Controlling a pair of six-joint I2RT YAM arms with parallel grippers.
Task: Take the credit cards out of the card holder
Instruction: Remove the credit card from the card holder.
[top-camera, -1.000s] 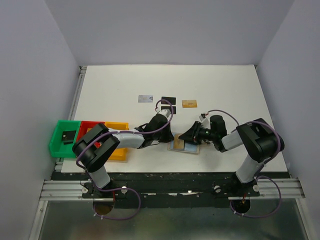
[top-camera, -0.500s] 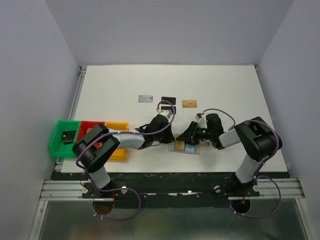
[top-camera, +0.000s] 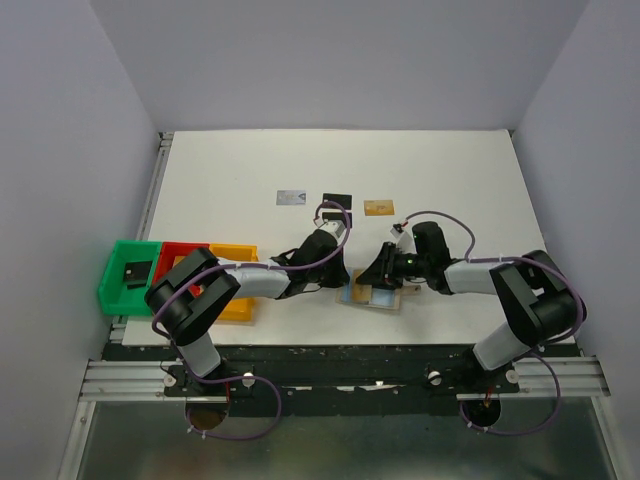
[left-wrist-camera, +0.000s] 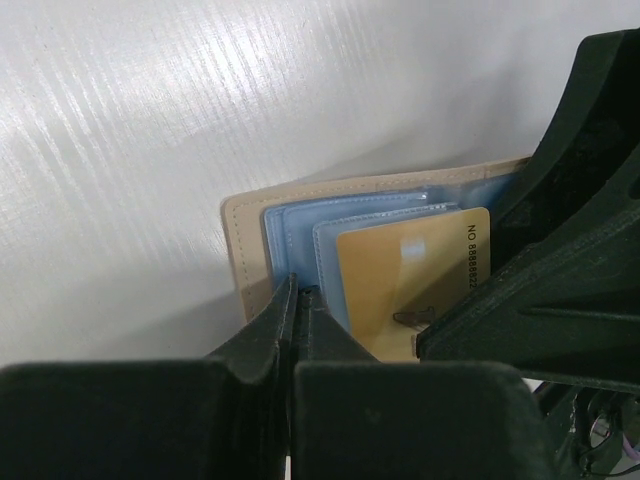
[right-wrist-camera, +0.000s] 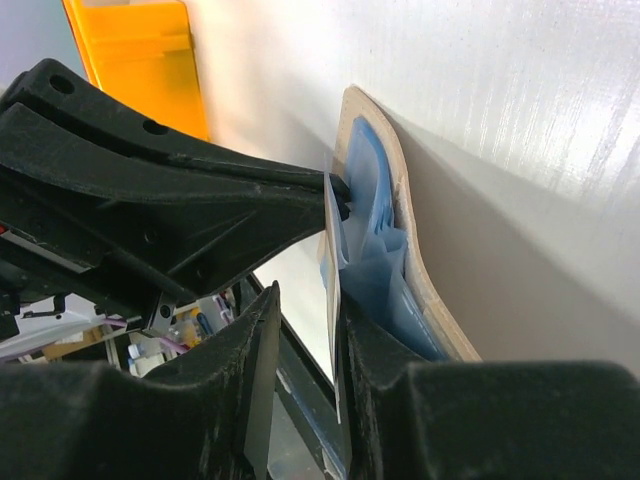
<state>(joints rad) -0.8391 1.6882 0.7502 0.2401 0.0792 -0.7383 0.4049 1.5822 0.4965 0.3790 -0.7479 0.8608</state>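
Observation:
The card holder (top-camera: 372, 297) lies open near the table's front edge, tan outside (left-wrist-camera: 250, 240), blue-grey inside. A gold credit card (left-wrist-camera: 400, 280) sticks partly out of its pocket. My left gripper (top-camera: 343, 283) is shut, its tips (left-wrist-camera: 300, 290) pressing on the holder's blue panel. My right gripper (top-camera: 378, 275) is open astride the gold card's edge (right-wrist-camera: 333, 300). The card rests against one finger, with a gap to the other (right-wrist-camera: 307, 292). A silver-grey card (top-camera: 290, 197), a black card (top-camera: 338, 200) and a gold card (top-camera: 379, 207) lie farther back on the table.
Green (top-camera: 112, 285), red (top-camera: 178, 252) and yellow (top-camera: 235, 252) bins stand at the table's left front edge. A small black object (top-camera: 134, 270) sits in the green one. The left arm's fingers (right-wrist-camera: 200, 200) reach in close beside my right gripper.
The right arm's elbow has swung out to the right while its gripper stayed at the holder, and its jaws have narrowed slightly. The left arm has not moved.

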